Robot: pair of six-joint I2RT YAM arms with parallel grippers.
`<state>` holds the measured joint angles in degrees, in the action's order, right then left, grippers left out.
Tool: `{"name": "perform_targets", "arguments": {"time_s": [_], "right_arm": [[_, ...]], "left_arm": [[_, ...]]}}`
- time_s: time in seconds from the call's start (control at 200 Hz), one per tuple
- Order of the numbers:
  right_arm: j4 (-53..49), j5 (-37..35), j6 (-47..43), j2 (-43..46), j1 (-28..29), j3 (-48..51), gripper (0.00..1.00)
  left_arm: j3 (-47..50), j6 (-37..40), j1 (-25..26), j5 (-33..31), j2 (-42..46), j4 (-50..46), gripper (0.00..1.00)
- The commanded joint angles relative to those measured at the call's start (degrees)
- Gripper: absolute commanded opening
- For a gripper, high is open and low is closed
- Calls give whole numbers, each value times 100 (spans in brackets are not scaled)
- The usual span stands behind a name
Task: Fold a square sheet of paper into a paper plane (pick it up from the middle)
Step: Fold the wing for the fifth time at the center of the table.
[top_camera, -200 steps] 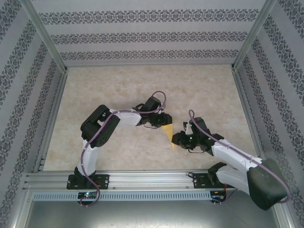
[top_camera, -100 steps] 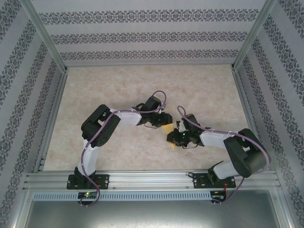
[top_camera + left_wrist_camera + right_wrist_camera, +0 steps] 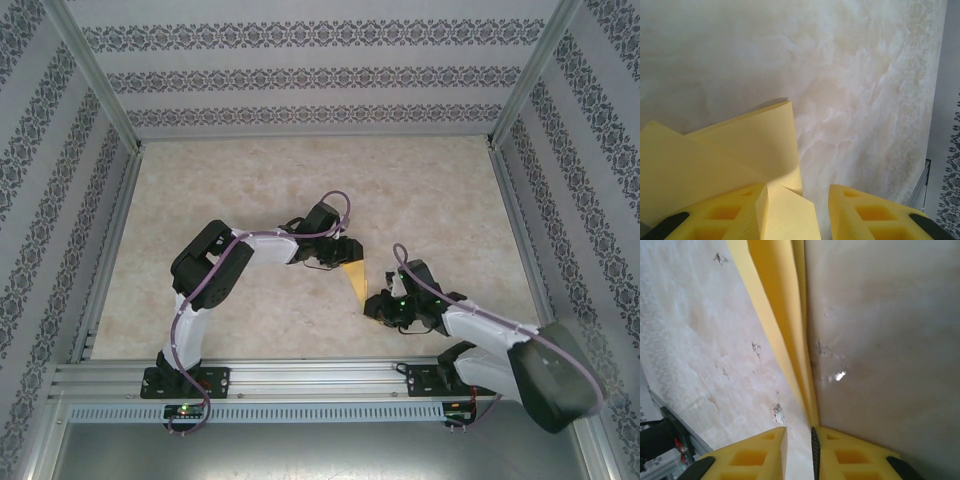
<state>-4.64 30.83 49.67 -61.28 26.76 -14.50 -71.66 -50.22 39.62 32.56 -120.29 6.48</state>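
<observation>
Right gripper (image 3: 799,432), jaws slightly apart, meets the paper plane's (image 3: 777,300) tip; left gripper (image 3: 797,192) spreads astride its wide end. Light, floppy: probably best pinched along the centre fold.

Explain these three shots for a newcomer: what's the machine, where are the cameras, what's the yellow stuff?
It's two robot arms bolted at the near edge of a table. The wide shot looks down from above and behind: left arm on the left, right arm on the right. The other two come from a camera on each wrist, looking along that pincer's chunky yellow fingers. The thinner yellow thing is folded paper resting on the table between the arms. The left pincer is open, a paper corner in its gap. The right pincer is open only narrowly, the paper's other end meeting one finger. Neither looks clamped on it.
</observation>
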Motion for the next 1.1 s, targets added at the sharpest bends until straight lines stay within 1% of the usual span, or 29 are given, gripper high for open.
{"name": "perform_targets", "arguments": {"time_s": [0.0, 0.06, 0.155, 0.19, 0.39, 0.555, 0.729, 0.909, 1.099], "right_arm": [[-627, -429, -36, 508, 3, -208, 25], [-553, -513, -54, 636, -9, -330, 28], [-380, -493, -133, 508, -12, -483, 27], [-253, -429, -133, 364, -18, -692, 26], [701, -1, 43, -664, -1, -973, 20], [1153, 118, 121, -1242, 31, -1138, 20], [1340, 310, 37, -1872, 57, -1342, 20], [1662, 397, 49, -2568, 66, -1123, 18], [1616, 301, 14, -2604, 66, -659, 18]], "left_arm": [[203, 29, -59, -491, -412, -512, 39], [214, 21, -55, -467, -424, -482, 39], [231, 29, -55, -486, -391, -505, 39], [231, 25, -52, -495, -394, -497, 39], [196, -3, -53, -455, -444, -496, 39], [204, 12, -59, -484, -434, -515, 39], [196, 6, -58, -475, -444, -507, 39], [203, 14, -59, -475, -456, -515, 39], [205, 1, -59, -489, -460, -531, 39]]}}
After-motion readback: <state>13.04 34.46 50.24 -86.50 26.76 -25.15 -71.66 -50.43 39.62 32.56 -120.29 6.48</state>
